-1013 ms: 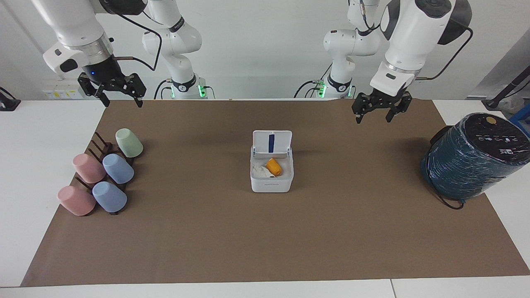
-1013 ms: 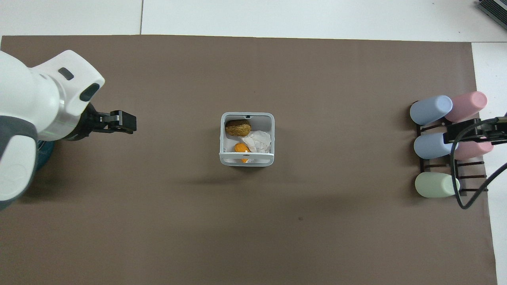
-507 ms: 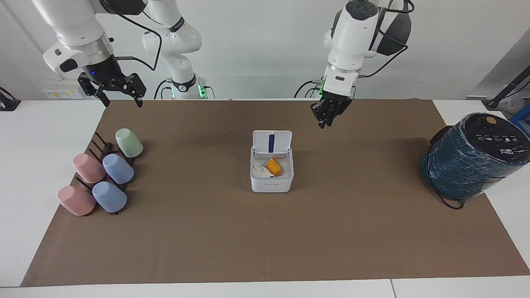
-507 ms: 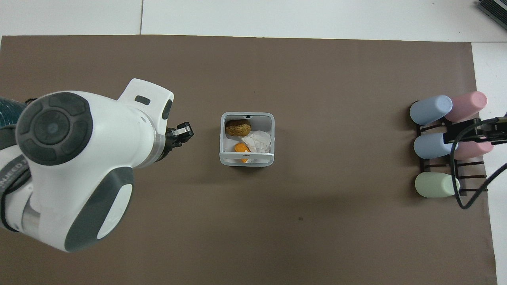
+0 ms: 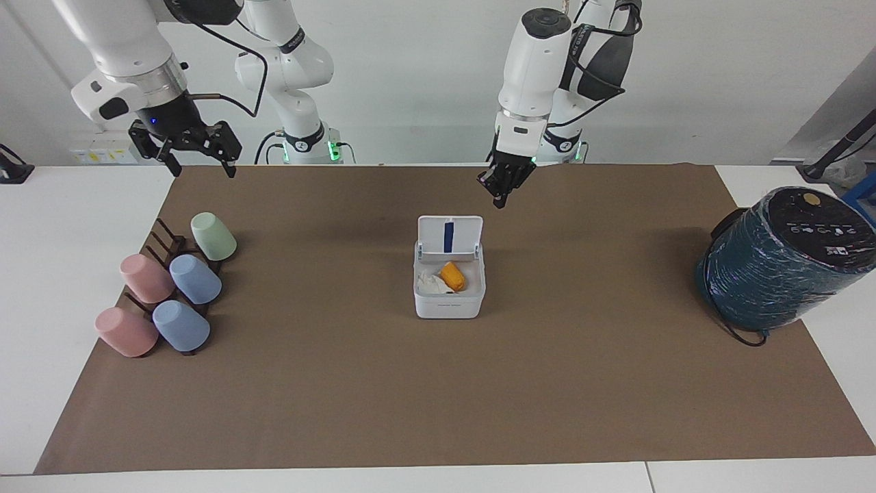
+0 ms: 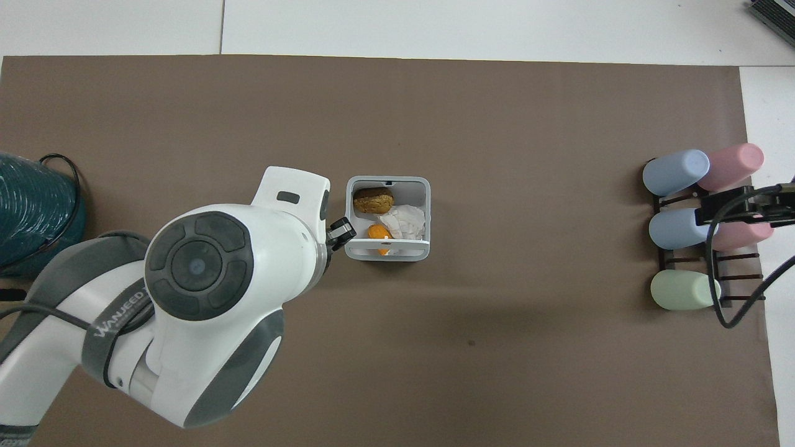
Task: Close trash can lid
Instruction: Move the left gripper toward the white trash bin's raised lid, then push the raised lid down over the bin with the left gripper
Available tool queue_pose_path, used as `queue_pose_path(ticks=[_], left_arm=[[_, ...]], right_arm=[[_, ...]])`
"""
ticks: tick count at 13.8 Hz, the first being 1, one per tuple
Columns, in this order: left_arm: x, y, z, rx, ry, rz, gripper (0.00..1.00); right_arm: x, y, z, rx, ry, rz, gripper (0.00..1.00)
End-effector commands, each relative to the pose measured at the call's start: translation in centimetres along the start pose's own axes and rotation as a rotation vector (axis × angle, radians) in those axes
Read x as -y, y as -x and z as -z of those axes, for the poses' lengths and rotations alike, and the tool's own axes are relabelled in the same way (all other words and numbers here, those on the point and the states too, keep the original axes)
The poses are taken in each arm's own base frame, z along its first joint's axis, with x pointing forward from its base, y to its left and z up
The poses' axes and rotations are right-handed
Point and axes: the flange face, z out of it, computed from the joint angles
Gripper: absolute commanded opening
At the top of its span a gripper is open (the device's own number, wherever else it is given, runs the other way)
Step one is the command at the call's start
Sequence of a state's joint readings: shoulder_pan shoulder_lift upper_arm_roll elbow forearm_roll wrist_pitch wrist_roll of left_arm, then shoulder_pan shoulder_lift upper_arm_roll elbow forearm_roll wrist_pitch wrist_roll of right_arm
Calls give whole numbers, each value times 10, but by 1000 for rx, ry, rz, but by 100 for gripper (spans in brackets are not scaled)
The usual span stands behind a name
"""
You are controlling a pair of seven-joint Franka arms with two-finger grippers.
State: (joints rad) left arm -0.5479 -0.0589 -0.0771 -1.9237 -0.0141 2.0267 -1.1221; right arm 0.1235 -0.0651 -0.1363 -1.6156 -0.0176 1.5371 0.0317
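Note:
The white trash can (image 5: 448, 302) stands at the middle of the brown mat, and it also shows in the overhead view (image 6: 388, 181). Its lid (image 5: 431, 237) stands upright and open on the edge nearest the robots, blue strip showing; from overhead the lid (image 6: 386, 248) shows edge-on. An orange piece, crumpled white paper and a brown lump lie inside. My left gripper (image 5: 503, 186) hangs in the air over the mat beside the can, toward the left arm's end, apart from the lid; its tip shows overhead (image 6: 341, 233). My right gripper (image 5: 198, 147) waits open over the rack of cups.
A dark rack with several pastel cups (image 5: 195, 279) lies at the right arm's end of the mat (image 6: 677, 228). A large dark teal wrapped cylinder (image 5: 780, 260) stands at the left arm's end (image 6: 31, 211).
My left arm has swung from near the teal cylinder toward the trash can, and its gripper has turned edge-on. The right arm, the can and the lid have not moved.

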Motion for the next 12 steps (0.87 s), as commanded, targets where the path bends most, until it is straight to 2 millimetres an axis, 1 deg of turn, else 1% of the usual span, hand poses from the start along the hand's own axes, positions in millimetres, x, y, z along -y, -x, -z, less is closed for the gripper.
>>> queue_pose_path(ticks=[1,2,3,5,8,10,12], left_arm=[[-3,25,-14,-1,46,61,0],[-7,30,-21,-3,61,80,0],[-12,35,-23,-6,78,87,0],[-16,34,-27,-14,104,111,0],[-20,32,-25,-25,149,157,0],[-28,26,-30,-39,202,195,0],[-34,18,-39,-53,252,217,0]], right_arm=[[0,8,1,4,-18,-7,100],[0,8,1,4,-18,-7,100],[0,8,1,4,-18,-7,100],[0,8,1,4,-18,-7,100],[0,8,1,4,-18,-7,100],[0,8,1,4,-18,-7,100],[0,8,1,4,-18,-7,100]])
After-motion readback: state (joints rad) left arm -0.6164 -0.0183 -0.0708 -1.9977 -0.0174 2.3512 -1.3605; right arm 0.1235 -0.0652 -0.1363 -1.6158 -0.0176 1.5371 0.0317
